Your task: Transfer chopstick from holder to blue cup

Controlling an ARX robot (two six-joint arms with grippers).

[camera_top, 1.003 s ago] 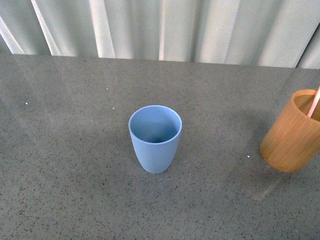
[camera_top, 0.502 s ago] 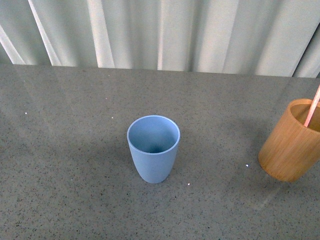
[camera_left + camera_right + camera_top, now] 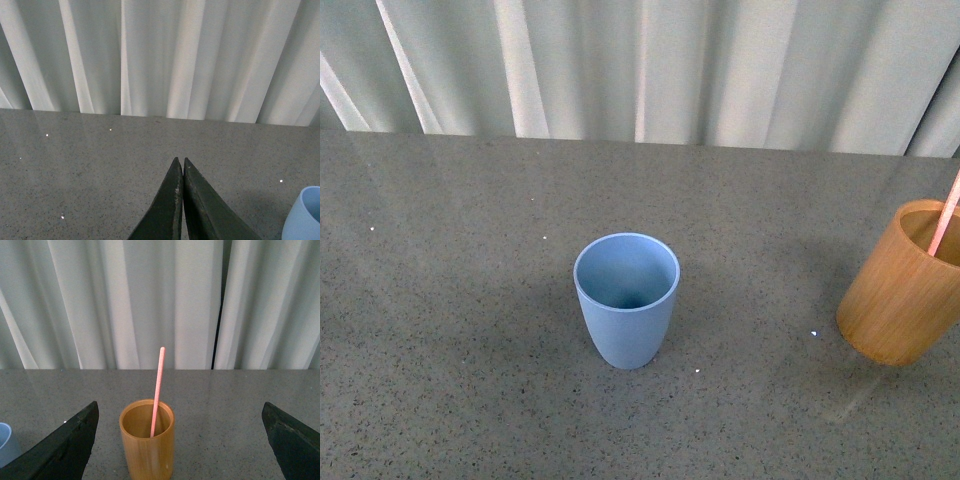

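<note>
Spreading across every view, a speckled grey stone table [image 3: 450,300] runs back to pale pleated curtains [image 3: 670,70]. My front camera shows the blue cup [image 3: 626,300] upright mid-table and the holder [image 3: 900,285] well apart on the right. Only my right wrist camera shows the chopstick [image 3: 157,390] at full length, leaning inside the holder, with the right gripper [image 3: 180,407] spread wide. On the left wrist camera, the left gripper [image 3: 179,162] is pressed together on nothing, near the cup.

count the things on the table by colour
blue: 1, the blue cup
orange-tan: 1, the holder
pink: 1, the chopstick standing in the holder
total: 3
</note>
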